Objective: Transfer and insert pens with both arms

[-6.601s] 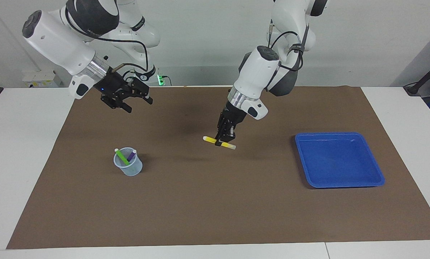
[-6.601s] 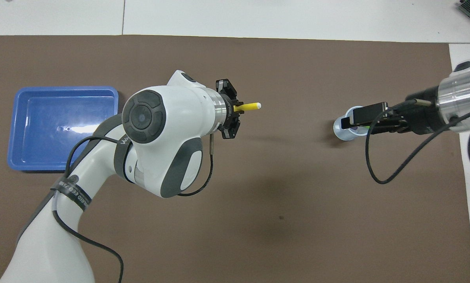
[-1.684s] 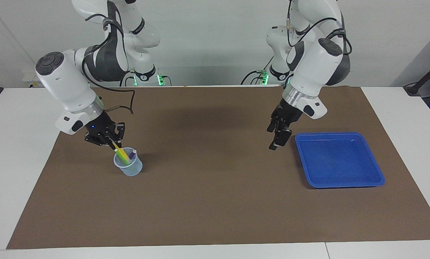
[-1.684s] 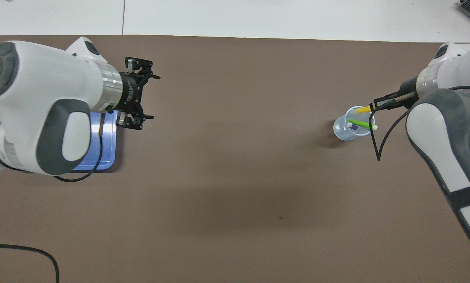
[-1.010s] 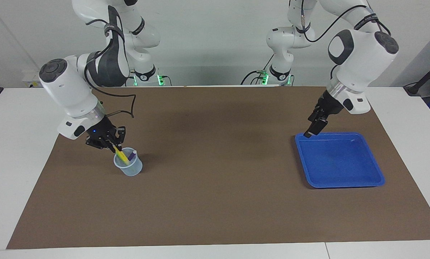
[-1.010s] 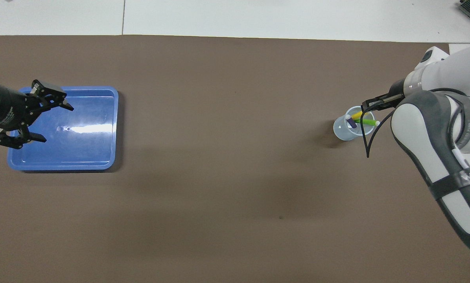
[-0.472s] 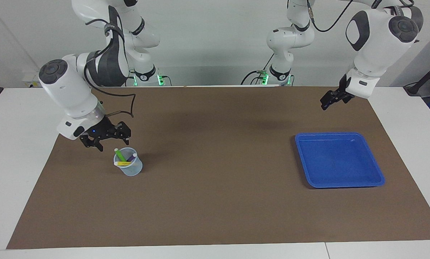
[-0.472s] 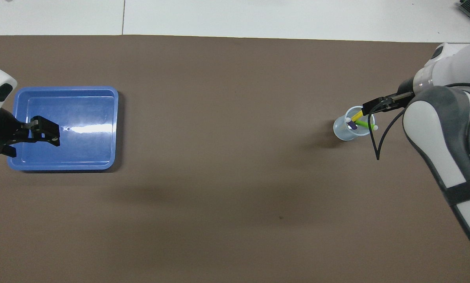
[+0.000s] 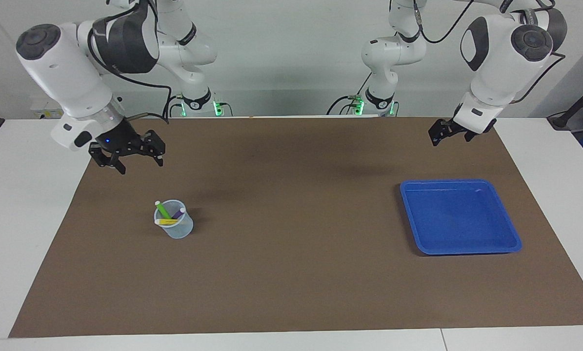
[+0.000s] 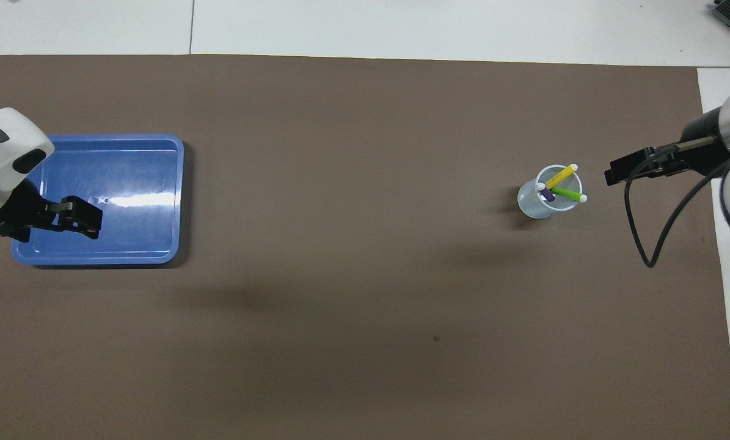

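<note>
A clear cup [image 9: 175,229] stands on the brown mat [image 9: 291,273] toward the right arm's end. In it lean three pens: green [image 9: 163,210], purple [image 9: 178,213] and yellow [image 9: 167,222]. From overhead, the yellow pen [image 10: 561,176], green pen [image 10: 567,195] and purple pen [image 10: 546,194] fan out over the cup [image 10: 532,205]. My right gripper [image 9: 140,165] hangs open and empty above the mat, up and away from the cup; all of it [image 10: 624,168] shows from overhead. My left gripper [image 9: 450,139] hangs open and empty, high above the tray's end of the mat [image 10: 83,219].
An empty blue tray [image 9: 459,217] lies on the mat toward the left arm's end [image 10: 126,235]. White tabletop [image 9: 28,195] borders the mat on three sides. A black cable [image 10: 646,244] loops down from the right arm's wrist.
The right gripper has risen and drawn back from the cup, leaving the yellow pen inside with the other two. The left gripper has opened, risen and moved across to the tray's end of the mat.
</note>
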Available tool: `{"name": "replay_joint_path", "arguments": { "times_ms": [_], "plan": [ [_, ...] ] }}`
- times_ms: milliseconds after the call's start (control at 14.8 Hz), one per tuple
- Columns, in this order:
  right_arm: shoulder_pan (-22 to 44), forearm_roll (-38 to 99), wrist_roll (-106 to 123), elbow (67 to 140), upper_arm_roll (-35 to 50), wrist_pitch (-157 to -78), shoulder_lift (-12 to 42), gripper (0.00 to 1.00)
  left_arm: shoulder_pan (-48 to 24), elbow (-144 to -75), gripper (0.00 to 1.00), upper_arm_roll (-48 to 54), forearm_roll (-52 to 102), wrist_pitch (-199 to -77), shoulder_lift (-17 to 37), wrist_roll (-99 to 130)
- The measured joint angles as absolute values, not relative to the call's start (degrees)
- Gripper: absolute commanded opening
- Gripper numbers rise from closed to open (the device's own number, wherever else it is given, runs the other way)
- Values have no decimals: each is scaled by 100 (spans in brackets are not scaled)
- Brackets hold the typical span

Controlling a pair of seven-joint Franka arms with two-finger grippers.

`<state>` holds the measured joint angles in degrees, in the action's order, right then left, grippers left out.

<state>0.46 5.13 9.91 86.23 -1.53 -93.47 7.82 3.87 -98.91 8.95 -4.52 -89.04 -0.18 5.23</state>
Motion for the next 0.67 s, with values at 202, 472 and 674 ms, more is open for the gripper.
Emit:
{"name": "replay_joint_path", "arguments": {
  "times_ms": [202, 472, 674],
  "plan": [
    [40, 259, 918, 8397, -149, -9089, 785, 100, 152, -9886, 100, 904, -378, -8917, -74, 513],
    [28, 106, 827, 8395, -157, -8886, 788, 100, 197, -9755, 100, 808, 53, -9137, -142, 507],
    [14, 105, 826, 8436, -159, -8793, 751, 100, 234, -9757, 100, 785, 155, -9177, -142, 490]
  ]
}}
